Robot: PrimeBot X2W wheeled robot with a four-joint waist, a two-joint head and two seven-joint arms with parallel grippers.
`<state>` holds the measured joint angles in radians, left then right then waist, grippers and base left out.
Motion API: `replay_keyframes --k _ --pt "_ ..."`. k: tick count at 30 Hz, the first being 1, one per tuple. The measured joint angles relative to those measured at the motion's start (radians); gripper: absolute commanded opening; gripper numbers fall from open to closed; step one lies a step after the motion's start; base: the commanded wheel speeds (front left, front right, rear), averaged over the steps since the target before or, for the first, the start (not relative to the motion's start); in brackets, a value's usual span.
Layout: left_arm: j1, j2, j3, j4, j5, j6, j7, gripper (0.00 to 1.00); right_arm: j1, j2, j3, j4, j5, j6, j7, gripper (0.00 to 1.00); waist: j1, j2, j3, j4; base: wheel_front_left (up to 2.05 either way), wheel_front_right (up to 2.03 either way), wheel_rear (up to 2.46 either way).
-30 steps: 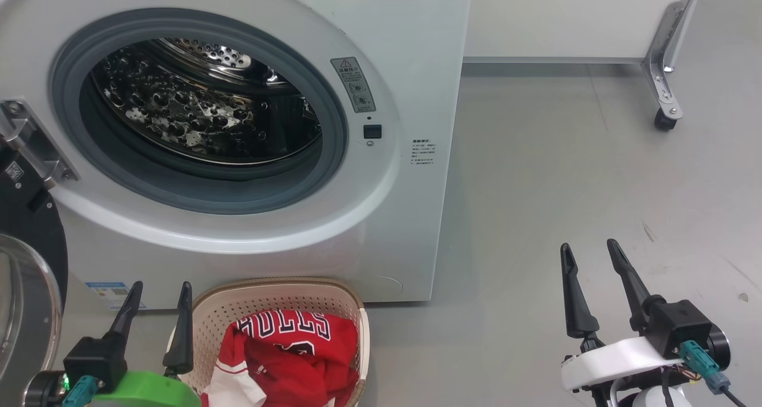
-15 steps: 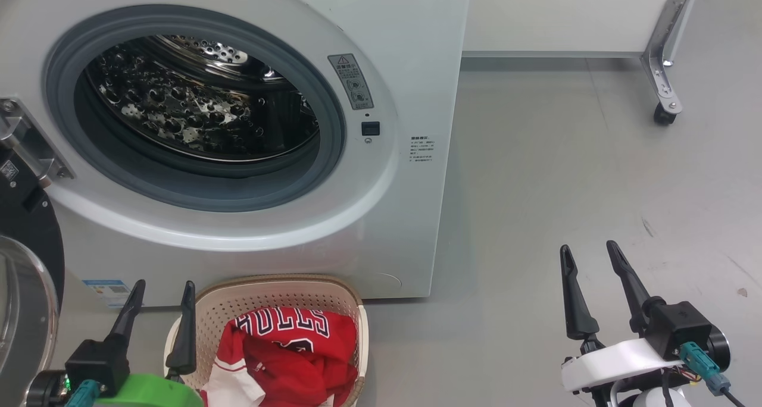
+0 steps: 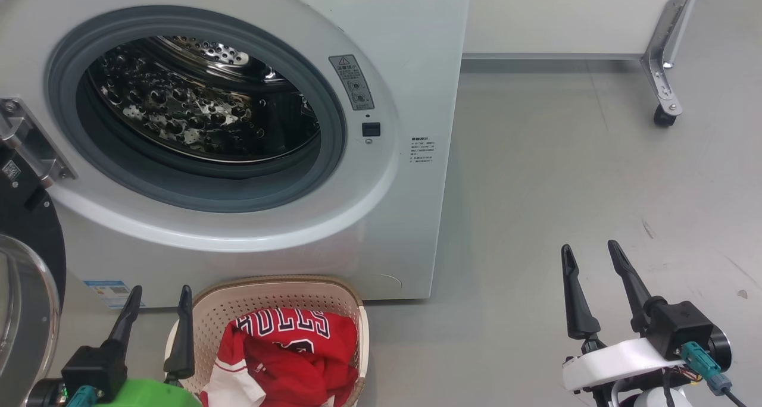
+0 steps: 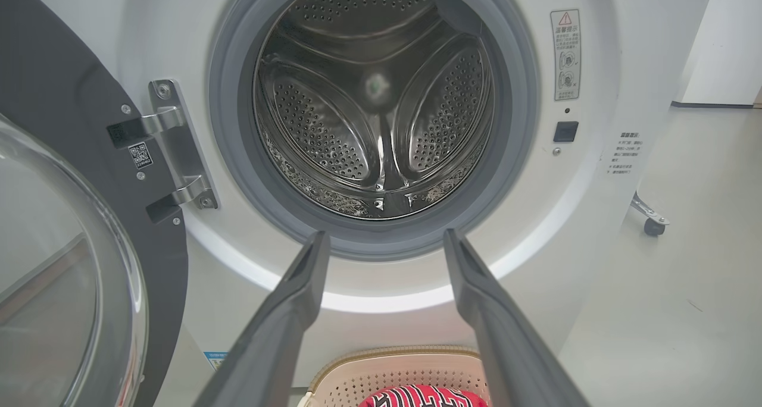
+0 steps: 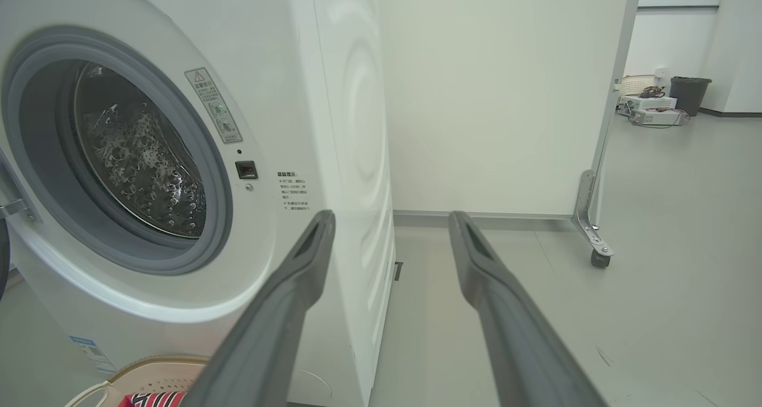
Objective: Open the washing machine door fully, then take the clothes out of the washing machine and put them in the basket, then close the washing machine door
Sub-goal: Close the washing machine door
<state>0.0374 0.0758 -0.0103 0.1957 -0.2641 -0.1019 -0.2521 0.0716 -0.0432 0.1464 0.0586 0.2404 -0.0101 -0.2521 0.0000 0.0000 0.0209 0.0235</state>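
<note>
The white washing machine (image 3: pixel 411 50) stands with its steel drum (image 3: pixel 196 109) bare of cloth. Its door (image 3: pixel 27 312) hangs swung wide at the left, black rim and glass bowl (image 4: pixel 53 288) facing me. Below the opening the cream basket (image 3: pixel 280 291) holds the red BULLS jersey (image 3: pixel 292 353) with white trim. My left gripper (image 3: pixel 158 292) is open beside the basket's left rim, with nothing between its fingers. My right gripper (image 3: pixel 589 249) is open over the bare floor, right of the washer. From the left wrist view the drum (image 4: pixel 381 97) lies straight ahead.
The door's metal hinge (image 4: pixel 172 151) juts at the washer's left edge. A white partition on a castor leg (image 3: pixel 664 118) stands at the back right. Grey floor (image 3: pixel 565 175) stretches right of the washer. Boxes and a dark bin (image 5: pixel 689 94) sit far off.
The head view has shifted slightly up and then down. My left gripper has sunk a little lower in the view. The right gripper and the jersey have not moved.
</note>
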Motion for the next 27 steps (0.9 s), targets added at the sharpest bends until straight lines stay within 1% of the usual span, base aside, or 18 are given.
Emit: replay_keyframes --k 13,27 --pt "0.005 -0.005 0.005 -0.001 0.002 0.000 0.000 1.00 0.000 0.000 -0.001 0.001 0.000 0.000 0.000 1.00 0.0000 0.0000 -0.006 0.003 -0.56 0.56 0.00" --pt "0.005 -0.013 0.010 -0.003 0.010 -0.002 0.000 1.00 0.000 0.001 -0.001 0.001 0.000 0.002 0.000 1.00 0.0000 0.0000 -0.001 0.003 -1.12 1.12 0.00"
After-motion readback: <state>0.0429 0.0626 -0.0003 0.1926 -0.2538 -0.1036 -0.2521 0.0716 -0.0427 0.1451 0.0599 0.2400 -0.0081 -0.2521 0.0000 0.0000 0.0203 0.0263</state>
